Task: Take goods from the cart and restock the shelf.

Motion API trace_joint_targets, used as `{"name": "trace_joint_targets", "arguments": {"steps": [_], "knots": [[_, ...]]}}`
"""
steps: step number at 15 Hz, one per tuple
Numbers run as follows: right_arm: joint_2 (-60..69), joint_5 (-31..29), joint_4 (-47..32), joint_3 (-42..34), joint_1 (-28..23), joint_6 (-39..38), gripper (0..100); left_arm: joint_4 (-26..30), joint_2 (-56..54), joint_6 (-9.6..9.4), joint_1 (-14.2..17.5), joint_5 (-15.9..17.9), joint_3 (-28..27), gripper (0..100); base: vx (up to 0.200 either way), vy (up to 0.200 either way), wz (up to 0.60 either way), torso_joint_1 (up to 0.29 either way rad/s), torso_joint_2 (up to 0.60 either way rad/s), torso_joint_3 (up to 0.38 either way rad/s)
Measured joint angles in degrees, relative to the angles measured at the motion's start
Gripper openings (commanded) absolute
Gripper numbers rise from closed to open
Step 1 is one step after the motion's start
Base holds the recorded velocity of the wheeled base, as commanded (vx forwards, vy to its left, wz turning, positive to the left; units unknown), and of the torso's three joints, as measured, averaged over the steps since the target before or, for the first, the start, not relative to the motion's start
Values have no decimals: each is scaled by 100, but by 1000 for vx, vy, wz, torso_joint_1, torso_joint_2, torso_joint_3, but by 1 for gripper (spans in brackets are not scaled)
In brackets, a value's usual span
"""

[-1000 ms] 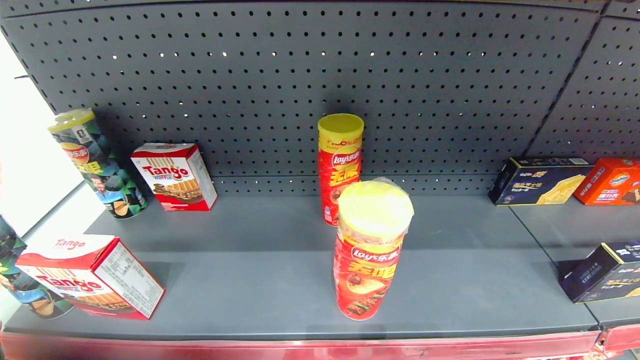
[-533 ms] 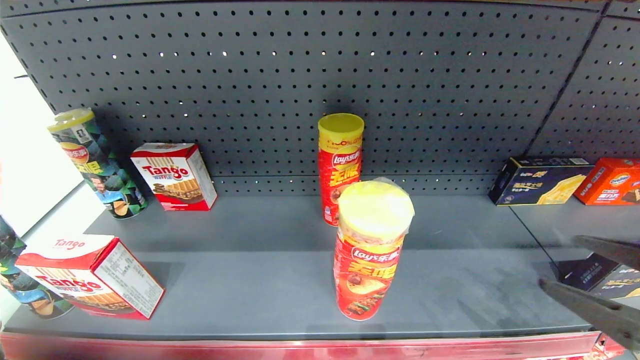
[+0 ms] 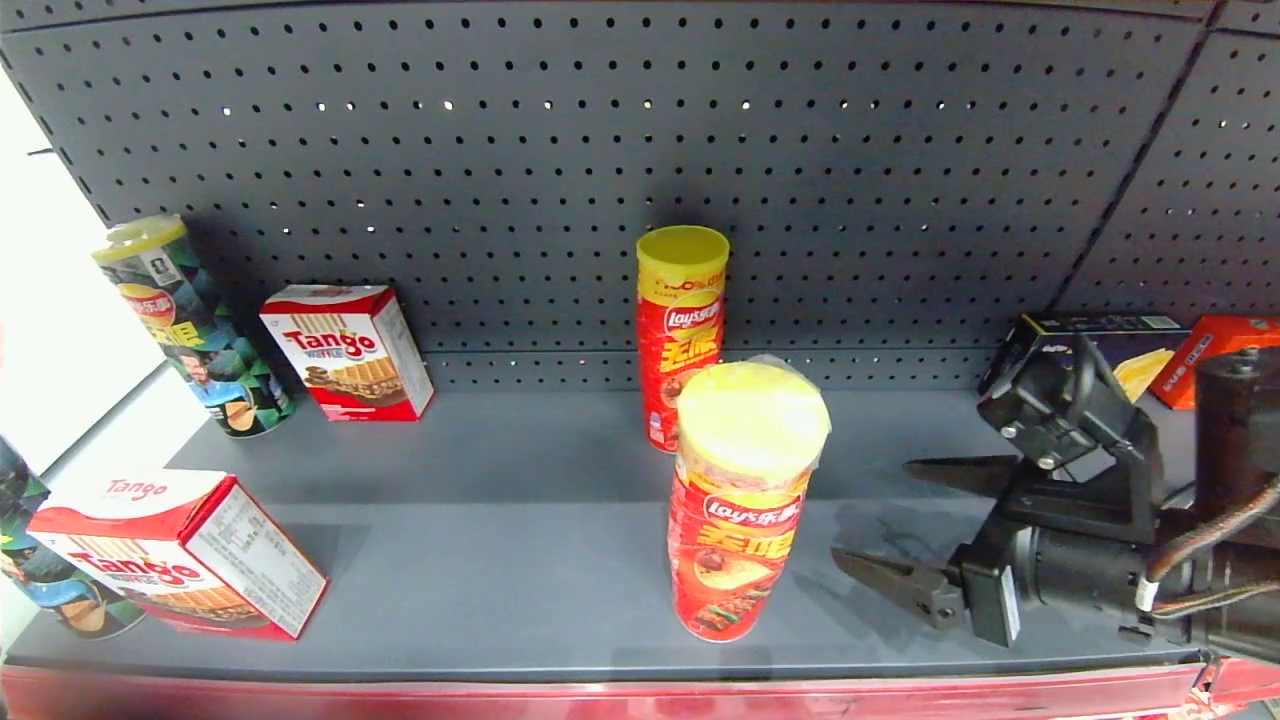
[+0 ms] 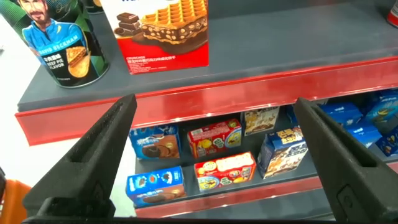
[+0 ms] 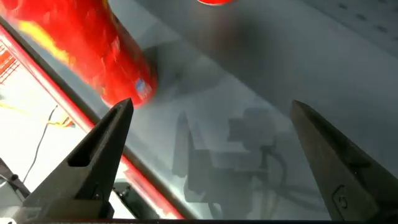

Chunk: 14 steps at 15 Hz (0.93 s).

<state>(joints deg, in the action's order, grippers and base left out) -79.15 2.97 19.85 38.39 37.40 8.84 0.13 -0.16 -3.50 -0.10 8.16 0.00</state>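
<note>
Two red chip cans with yellow lids stand upright mid-shelf, the front can near the edge and the back can by the pegboard. My right gripper hovers open and empty just above the grey shelf, a short way right of the front can and not touching it. In the right wrist view the front can lies beyond one of the spread fingertips of that gripper. My left gripper is open and empty in front of the shelf's red front edge, below a wafer box.
Two wafer boxes and two green cans stand at the shelf's left. Dark boxes and an orange box sit behind the right arm. A lower shelf holds several small boxes. Bare shelf lies between the cans and the left boxes.
My right arm has come in from the right edge and moved left along the shelf, its open gripper now close to the front can. The goods have not moved.
</note>
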Motion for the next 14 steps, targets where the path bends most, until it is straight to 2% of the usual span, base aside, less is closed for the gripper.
{"name": "trace_joint_targets", "arguments": {"steps": [5,14], "knots": [[-675,-13,0,502,99,0,100,2,2,-2,0,2,0,100,0,0,0,0,0,0],[-900,0,46,491,107,2,100,0,5,5,0,0,0,100,0,0,0,0,0,0]]}}
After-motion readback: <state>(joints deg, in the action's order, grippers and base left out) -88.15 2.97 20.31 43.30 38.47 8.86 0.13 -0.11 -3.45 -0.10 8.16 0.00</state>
